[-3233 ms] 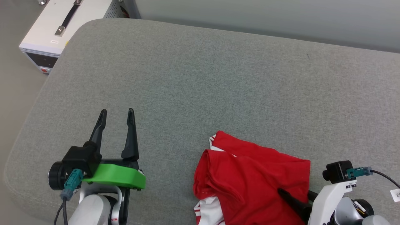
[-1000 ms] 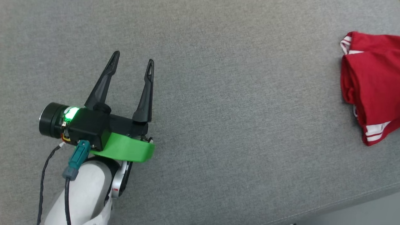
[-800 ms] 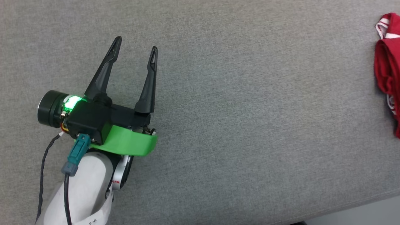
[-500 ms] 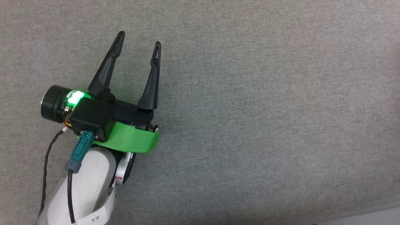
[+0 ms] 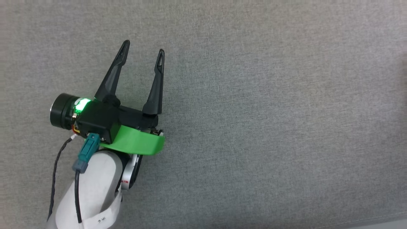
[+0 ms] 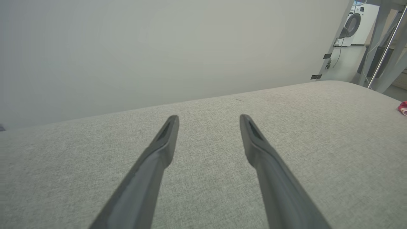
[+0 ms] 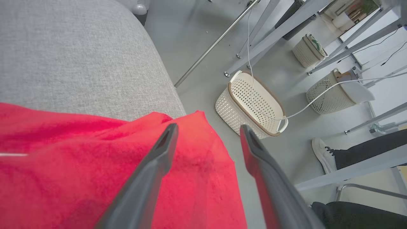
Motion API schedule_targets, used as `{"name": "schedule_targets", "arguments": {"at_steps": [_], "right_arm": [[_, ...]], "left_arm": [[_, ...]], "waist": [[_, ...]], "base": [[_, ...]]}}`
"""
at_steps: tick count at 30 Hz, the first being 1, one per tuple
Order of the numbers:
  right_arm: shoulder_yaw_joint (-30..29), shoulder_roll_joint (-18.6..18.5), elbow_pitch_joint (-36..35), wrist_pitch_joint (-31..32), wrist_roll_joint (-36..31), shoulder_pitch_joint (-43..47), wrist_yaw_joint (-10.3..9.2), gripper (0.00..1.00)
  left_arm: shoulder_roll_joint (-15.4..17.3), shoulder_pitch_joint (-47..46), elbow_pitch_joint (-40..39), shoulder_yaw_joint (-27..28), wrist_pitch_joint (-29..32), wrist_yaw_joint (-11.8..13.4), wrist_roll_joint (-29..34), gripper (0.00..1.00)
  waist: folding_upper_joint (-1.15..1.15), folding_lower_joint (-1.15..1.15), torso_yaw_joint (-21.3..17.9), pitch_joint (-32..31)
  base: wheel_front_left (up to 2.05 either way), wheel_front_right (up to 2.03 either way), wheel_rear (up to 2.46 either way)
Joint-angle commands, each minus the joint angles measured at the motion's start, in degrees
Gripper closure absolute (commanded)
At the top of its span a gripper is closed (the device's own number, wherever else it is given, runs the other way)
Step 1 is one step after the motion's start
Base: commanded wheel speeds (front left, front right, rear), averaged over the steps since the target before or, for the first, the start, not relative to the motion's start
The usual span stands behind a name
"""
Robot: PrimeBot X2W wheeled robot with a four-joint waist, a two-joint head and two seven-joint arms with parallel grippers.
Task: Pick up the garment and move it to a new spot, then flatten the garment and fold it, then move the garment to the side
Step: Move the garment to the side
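Right wrist view: the garment point(image 7: 79, 171) lies bunched on the grey cushion point(image 7: 63, 54), near the cushion's rounded corner. Its red cloth runs up to the cushion's edge and hides that edge from this angle. I cannot tell whether it hangs over.

The right gripper point(image 7: 208, 127) is just above the garment with its two dark fingers spread wide. Red cloth shows in the gap between them, and neither finger pinches a fold, so the pincer is released. Whether a finger brushes the cloth I cannot tell.

Past the cushion's corner, down on the floor, stands a white perforated basket point(image 7: 251, 105) with a brown rim and a white cable point(image 7: 318, 98) trailing over it. A second basket point(image 7: 330, 92) stands farther from the cushion. A person's white shoe point(image 7: 322, 154) and dark trouser leg are also on the floor beside the cushion.

In the left wrist view a small red scrap of the garment shows at the cushion's far right side, well apart from the left gripper point(image 6: 209, 117). That pincer is also released, with its fingers wide and nothing between them, above bare cushion.

In the head view it sits over the cushion's left part, with a green bracket point(image 5: 136, 143) behind the fingers and a green light point(image 5: 82, 104) lit.
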Motion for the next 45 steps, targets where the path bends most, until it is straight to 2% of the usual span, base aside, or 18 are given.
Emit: {"name": "schedule_targets", "arguments": {"at_steps": [1,6,12,17,26,36,45], "right_arm": [[-1.0,1.6,-0.9,-2.9,-1.0,2.0,-0.09,0.0],[-0.6,4.6,-1.9,-8.5,-0.1,5.9,-0.09,0.0],[2.3,9.1,-2.4,-12.9,4.5,12.8,-0.09,0.0],[5.1,14.2,-5.8,-14.5,7.1,19.5,-0.09,0.0],[13.4,20.0,-14.7,-14.7,12.4,29.3,-0.09,0.0],[22.6,23.6,-26.0,-13.1,16.4,36.3,-0.09,0.0],[26.4,24.4,-36.4,-10.1,16.7,41.5,-0.09,0.0]], "left_arm": [[-0.4,1.8,1.0,0.2,-0.6,0.4,-1.0,0.0],[-1.1,5.5,2.8,0.4,-1.2,1.1,-2.4,0.0],[-2.2,9.7,5.3,0.3,-1.6,1.7,-4.3,0.0],[-2.9,12.4,7.2,0.4,-1.8,2.0,-5.6,0.0],[-3.6,16.4,10.0,1.0,-2.1,2.5,-7.4,0.0],[-3.8,18.9,12.3,3.1,-2.3,3.0,-8.3,0.0],[-2.0,20.7,12.3,6.7,-2.4,3.3,-8.6,0.0]], "waist": [[0.0,0.0,0.6,-5.1],[0.0,0.0,0.9,-10.9],[0.0,0.0,1.7,-17.1],[0.0,0.0,2.5,-21.5],[0.0,0.0,5.2,-26.8],[0.0,0.0,8.7,-30.1],[0.0,0.0,10.0,-32.4]], "base": [[0.0,0.0,0.0],[0.0,0.0,0.0],[0.0,0.0,0.0],[0.0,0.0,0.0],[0.0,0.0,0.0],[0.0,0.0,0.0],[0.0,0.0,0.0]]}}
